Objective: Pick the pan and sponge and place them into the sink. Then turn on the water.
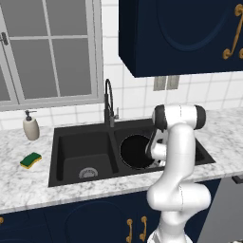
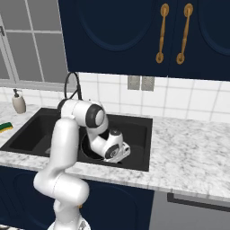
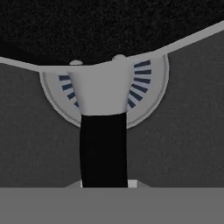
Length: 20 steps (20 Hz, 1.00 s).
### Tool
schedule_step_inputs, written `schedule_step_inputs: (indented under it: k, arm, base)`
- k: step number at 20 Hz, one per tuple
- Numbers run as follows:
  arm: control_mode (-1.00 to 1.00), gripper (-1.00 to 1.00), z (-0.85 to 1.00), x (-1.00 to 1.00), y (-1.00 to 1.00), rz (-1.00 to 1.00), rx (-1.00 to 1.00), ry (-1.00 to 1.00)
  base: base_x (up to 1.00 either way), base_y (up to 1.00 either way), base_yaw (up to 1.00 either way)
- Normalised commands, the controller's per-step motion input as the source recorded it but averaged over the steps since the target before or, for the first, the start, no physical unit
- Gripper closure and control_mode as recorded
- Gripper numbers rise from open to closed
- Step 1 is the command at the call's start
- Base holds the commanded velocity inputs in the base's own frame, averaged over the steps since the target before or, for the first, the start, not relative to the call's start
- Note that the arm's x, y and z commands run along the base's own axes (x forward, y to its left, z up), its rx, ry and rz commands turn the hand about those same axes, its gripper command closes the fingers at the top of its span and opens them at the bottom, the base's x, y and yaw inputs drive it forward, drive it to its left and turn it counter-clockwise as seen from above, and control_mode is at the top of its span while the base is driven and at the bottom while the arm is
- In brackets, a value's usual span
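Note:
The black pan [image 1: 135,151] is held in the right basin of the black sink [image 1: 80,137], its round body still above the basin floor. In the hand view the pan's dark body [image 3: 109,26] spans the top, and its handle [image 3: 103,148] runs straight down between my fingertips, above the silver drain [image 3: 146,87]. My gripper [image 3: 105,183] reaches down into that basin and is shut on the handle. The green and yellow sponge [image 1: 30,160] rests on the marble counter left of the sink, also seen as the sponge [image 2: 5,127] at the left edge. The dark arched tap [image 1: 109,102] stands behind the divider.
A soap dispenser [image 1: 31,127] stands at the back left of the counter, under the window. Dark blue upper cabinets [image 1: 180,33] hang above the sink's right side. The left basin with its drain [image 1: 88,172] holds nothing. Marble counter [image 2: 188,148] stretches to the right.

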Motion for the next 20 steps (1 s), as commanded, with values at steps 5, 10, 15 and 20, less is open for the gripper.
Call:
schedule_step_inputs:
  k: [5, 10, 15, 20]
  arm:
    - [-1.00, 1.00, -0.24, 0.26, 0.00, 0.00, 0.00, 0.00]
    - [-1.00, -1.00, 0.00, 0.00, 0.00, 0.00, 0.00, 0.00]
    - [-1.00, -1.00, 0.13, 0.02, 0.00, 0.00, 0.00, -0.03]
    - [-1.00, -1.00, 0.57, -0.01, 0.00, -0.02, 0.00, -0.10]
  base:
    - [0.00, 0.00, 0.00]
    - [0.00, 0.00, 0.00]
    - [0.00, 0.00, 0.00]
    - [0.00, 0.00, 0.00]
